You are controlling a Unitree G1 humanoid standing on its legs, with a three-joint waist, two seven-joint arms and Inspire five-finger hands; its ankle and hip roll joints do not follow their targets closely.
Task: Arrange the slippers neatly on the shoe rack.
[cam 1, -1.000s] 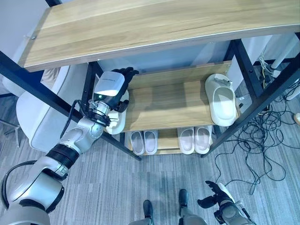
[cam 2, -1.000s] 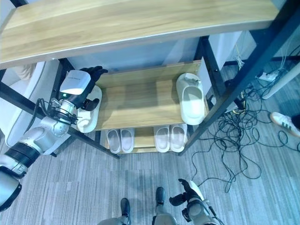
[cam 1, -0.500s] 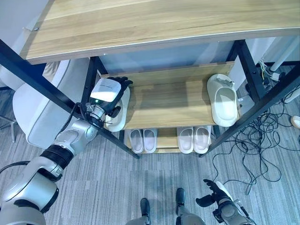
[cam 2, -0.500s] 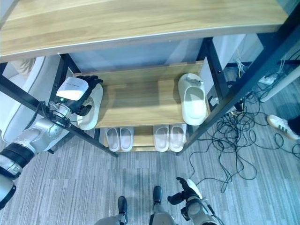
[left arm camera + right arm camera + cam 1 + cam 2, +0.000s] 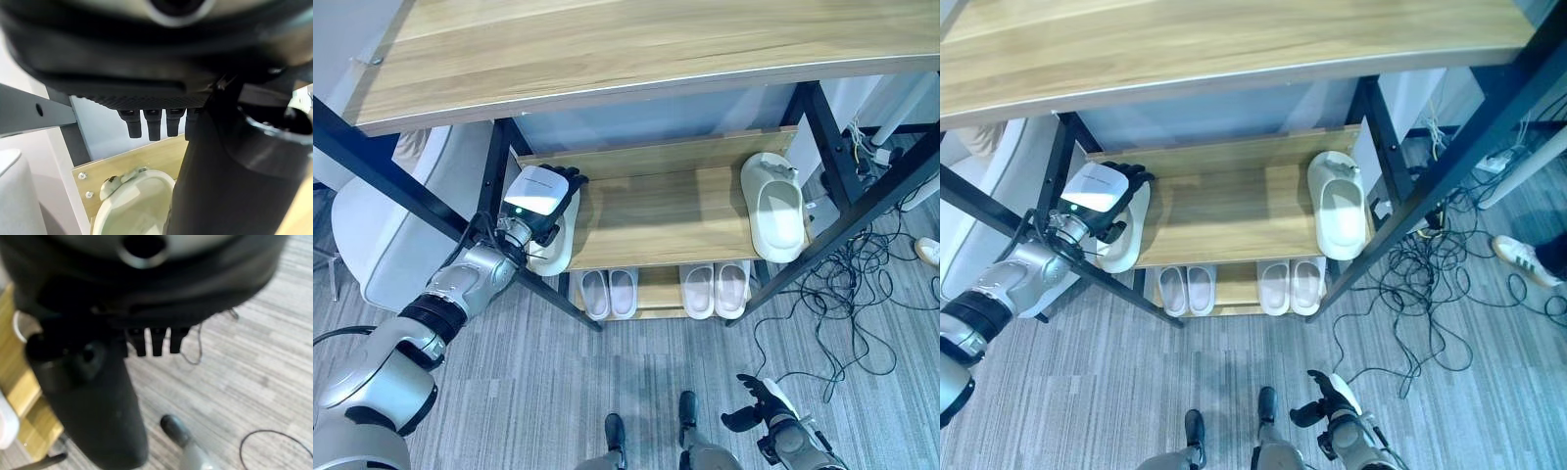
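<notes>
A wooden shoe rack with black posts has a middle shelf (image 5: 656,211). One white slipper (image 5: 553,257) lies at that shelf's left end, toe toward the back. My left hand (image 5: 538,194) hovers just over it, open, fingers relaxed and not curled round it. In the left wrist view the slipper (image 5: 132,205) sits on the shelf past the fingertips (image 5: 146,128). A second white slipper (image 5: 779,211) lies at the shelf's right end, apart from the first. My right hand (image 5: 756,411) hangs low above the floor, open and holding nothing.
The wide top shelf (image 5: 636,49) overhangs the middle one. Two pairs of white slippers (image 5: 610,292) (image 5: 715,289) stand side by side on the lowest shelf. A white seat (image 5: 391,235) is left of the rack. Cables (image 5: 862,284) trail on the floor at the right, near a person's shoe (image 5: 1513,253).
My left hand has drawn back from deep in the shelf toward its front left corner. The left slipper stays on the shelf. The camera has shifted slightly.
</notes>
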